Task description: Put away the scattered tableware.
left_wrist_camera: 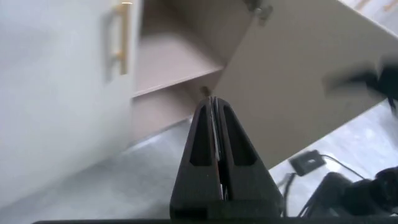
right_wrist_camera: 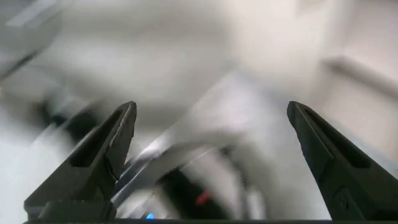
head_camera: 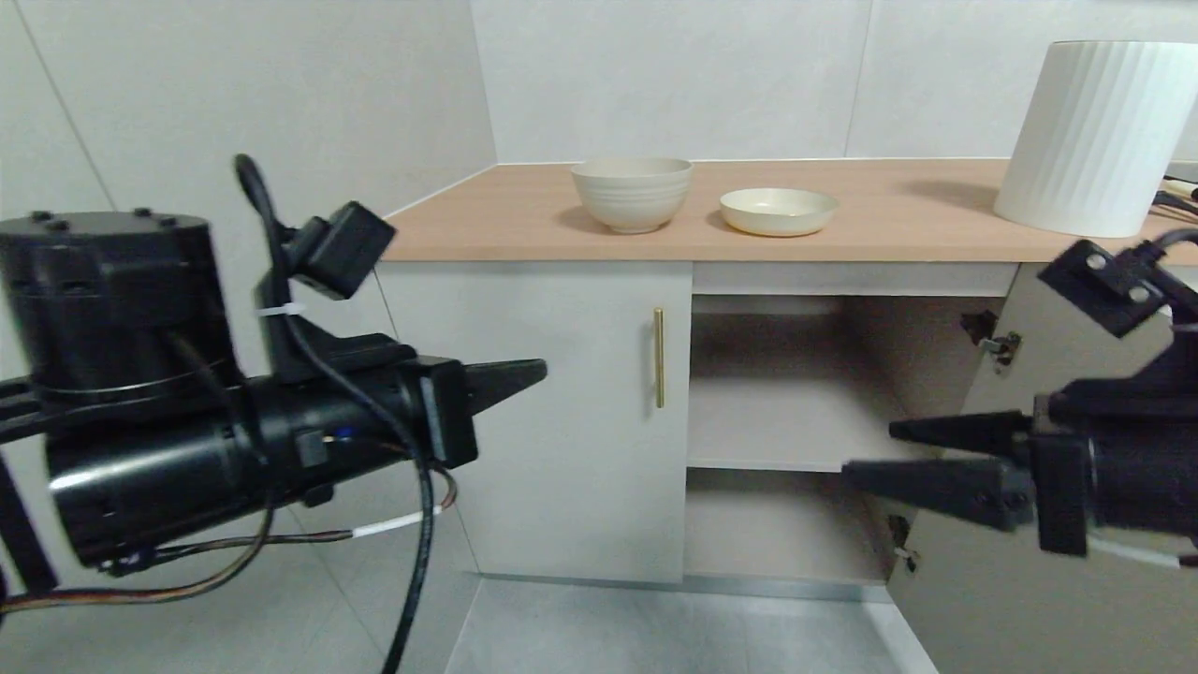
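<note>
The left gripper (head_camera: 524, 374) hangs at the far left, in front of the cabinet and below countertop level, pointing toward the closed cabinet door (head_camera: 562, 421). Its fingers are pressed together into a single wedge; in the left wrist view the left gripper (left_wrist_camera: 214, 115) shows the two fingers lying flat against each other. It is apart from the door.

The closed door covers the left half of the cabinet and carries a slim upright brass handle (head_camera: 659, 358) near its right edge. Above it the wooden countertop (head_camera: 898, 215) runs along the tiled wall. On it, above the closed door's right edge, stands a cream ribbed bowl (head_camera: 632, 192), upright. Just beside it to the right lies a shallow dish (head_camera: 777, 211) of the same pale colour, near the bowl but not touching it.

Right of the handle the cabinet stands open: a compartment (head_camera: 777, 374) with one shelf (head_camera: 777, 440) across its middle and a second space beneath, down to the grey floor (head_camera: 674, 627).

The right gripper (head_camera: 870, 452) is at the right edge of this opening, about level with the shelf, pointing left. Its fingers are spread, one above the other; the right wrist view shows the right gripper (right_wrist_camera: 210, 109) with the fingers well apart before a blurred background.

Behind it the open door (head_camera: 973, 599) swings outward on its hinges (head_camera: 1000, 346). On the countertop's far right stands a tall white ribbed vessel (head_camera: 1095, 136), well apart from the dish.
</note>
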Tool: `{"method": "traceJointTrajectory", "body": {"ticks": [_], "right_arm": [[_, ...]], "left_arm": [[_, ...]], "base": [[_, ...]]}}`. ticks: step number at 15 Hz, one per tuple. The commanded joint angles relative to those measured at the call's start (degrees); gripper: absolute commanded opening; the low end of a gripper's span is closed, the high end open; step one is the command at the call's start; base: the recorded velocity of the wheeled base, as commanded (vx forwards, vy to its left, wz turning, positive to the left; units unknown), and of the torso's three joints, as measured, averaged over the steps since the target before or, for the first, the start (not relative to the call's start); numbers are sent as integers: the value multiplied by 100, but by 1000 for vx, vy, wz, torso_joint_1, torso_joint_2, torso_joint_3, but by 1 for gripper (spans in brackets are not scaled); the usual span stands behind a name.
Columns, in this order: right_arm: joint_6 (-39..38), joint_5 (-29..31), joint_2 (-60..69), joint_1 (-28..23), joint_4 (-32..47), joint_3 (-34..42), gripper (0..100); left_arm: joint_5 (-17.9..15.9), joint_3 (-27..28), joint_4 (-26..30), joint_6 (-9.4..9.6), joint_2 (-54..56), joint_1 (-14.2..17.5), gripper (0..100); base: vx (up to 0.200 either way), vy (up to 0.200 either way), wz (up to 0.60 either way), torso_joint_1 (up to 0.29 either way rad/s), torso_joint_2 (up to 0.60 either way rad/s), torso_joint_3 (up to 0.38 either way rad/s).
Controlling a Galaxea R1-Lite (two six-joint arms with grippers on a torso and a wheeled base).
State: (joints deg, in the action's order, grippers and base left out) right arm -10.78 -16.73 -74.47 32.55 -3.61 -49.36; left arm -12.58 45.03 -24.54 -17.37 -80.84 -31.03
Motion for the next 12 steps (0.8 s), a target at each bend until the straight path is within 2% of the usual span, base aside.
{"method": "traceJointTrajectory", "body": {"ticks": [1, 2, 6, 12], "right_arm": [[-30, 934, -858, -196, 282, -909, 100], [-47, 1013, -806, -196, 299, -900, 100], [-197, 1418, -226, -196, 1222, -944, 100], [-223, 1567, -94, -170, 1231, -979, 100]], "left_arm": [[-139, -425, 371, 120, 1070, 589, 0], [-148, -372, 459, 111, 1052, 589, 100], [-561, -346, 538, 50, 780, 598, 100], [-526, -320, 327, 94, 797, 598, 100]], "base": [[0, 0, 0, 0, 0, 0], [0, 0, 0, 0, 0, 0], [0, 0, 0, 0, 0, 0], [0, 0, 0, 0, 0, 0]]}}
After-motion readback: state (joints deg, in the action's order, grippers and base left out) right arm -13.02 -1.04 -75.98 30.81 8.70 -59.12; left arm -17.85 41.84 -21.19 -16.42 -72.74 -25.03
